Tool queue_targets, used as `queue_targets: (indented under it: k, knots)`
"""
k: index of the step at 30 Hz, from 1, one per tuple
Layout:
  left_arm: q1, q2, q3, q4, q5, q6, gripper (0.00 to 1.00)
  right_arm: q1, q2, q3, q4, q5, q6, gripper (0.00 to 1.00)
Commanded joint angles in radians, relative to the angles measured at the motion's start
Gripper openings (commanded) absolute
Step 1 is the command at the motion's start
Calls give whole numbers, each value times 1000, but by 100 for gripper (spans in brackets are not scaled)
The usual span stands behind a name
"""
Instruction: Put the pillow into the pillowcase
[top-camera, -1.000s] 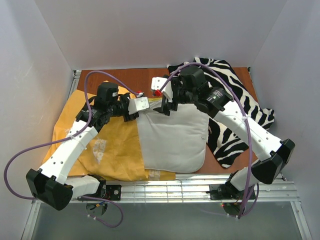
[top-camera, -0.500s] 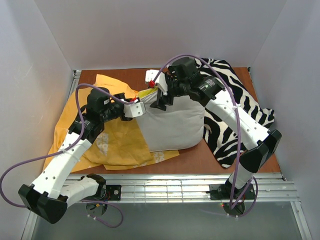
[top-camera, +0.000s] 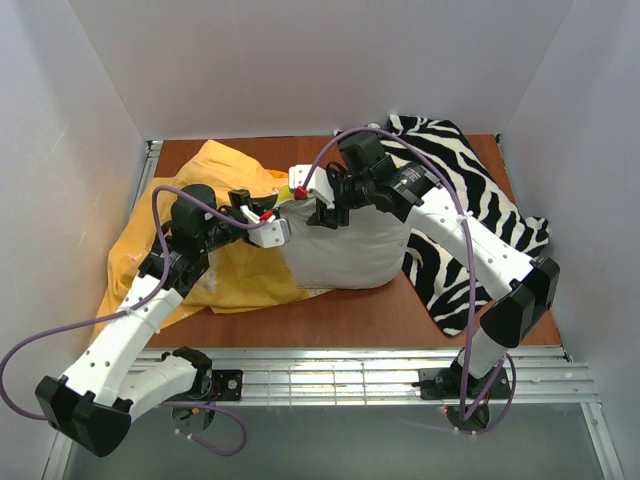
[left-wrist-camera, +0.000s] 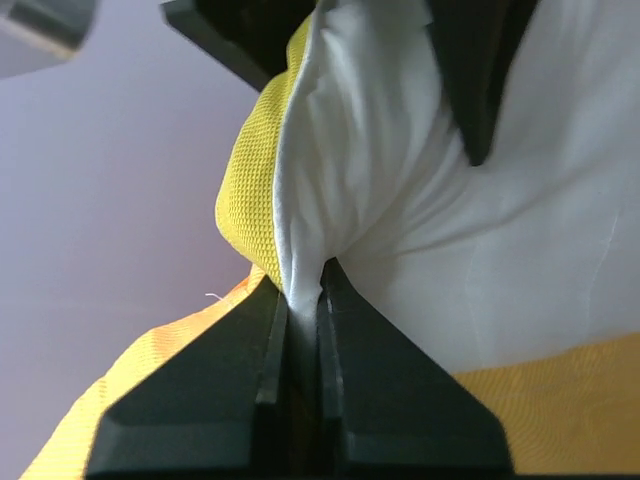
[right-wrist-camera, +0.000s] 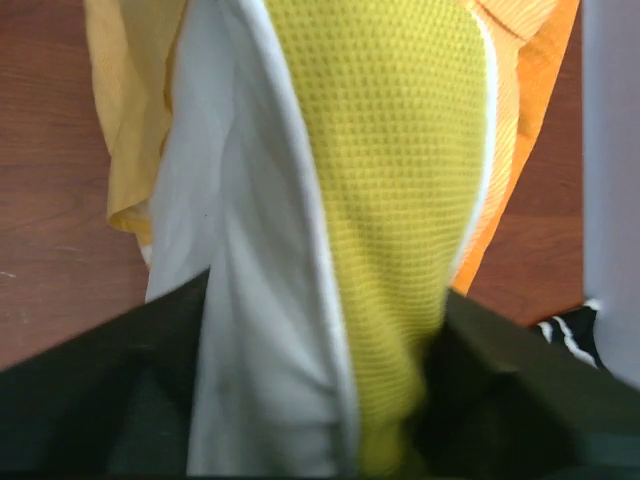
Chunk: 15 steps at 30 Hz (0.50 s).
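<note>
Top external view: we see the pillow (top-camera: 345, 255) at the table's (top-camera: 400, 312) middle, its far edge held up and its near end resting on the wood. The left gripper (left-wrist-camera: 298, 288) is pinched almost closed on a fold of its white fabric. The right gripper (right-wrist-camera: 320, 400) is closing on the yellow-green band beside it. The pillowcase (top-camera: 230, 275) lies bunched on the left, touching the pillow. A zebra-striped cloth (top-camera: 480, 200) lies on the right.
</note>
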Motion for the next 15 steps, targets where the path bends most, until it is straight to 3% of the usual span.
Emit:
queue_targets:
  k: [1,2,3,4,5,8,9,12,15]
  knots:
    - [-10,-124,-10,162,22,-37,8,23,-15,-65,-77,-33,7,14]
    - [-10,-143,7,121,-9,-125,16,25,-18,-73,-71,-20,22,2]
    - [-10,-145,35,81,-30,-184,43,28,-29,-79,-53,5,36,1]
    - [-11,-138,70,29,-58,-247,52,31,-43,-118,-24,29,71,1]
    - [-10,-116,161,-90,-119,-401,55,35,-63,-152,15,55,88,1]
    - [-10,-97,298,-294,-146,-648,66,80,-200,-330,209,163,99,1]
    - [-10,-98,332,-324,-150,-710,74,95,-218,-359,249,212,88,1]
    - [-3,-37,474,-437,-175,-870,79,149,-262,-441,282,301,42,1]
    - [43,10,536,-505,-140,-884,80,196,-311,-533,355,372,-33,1]
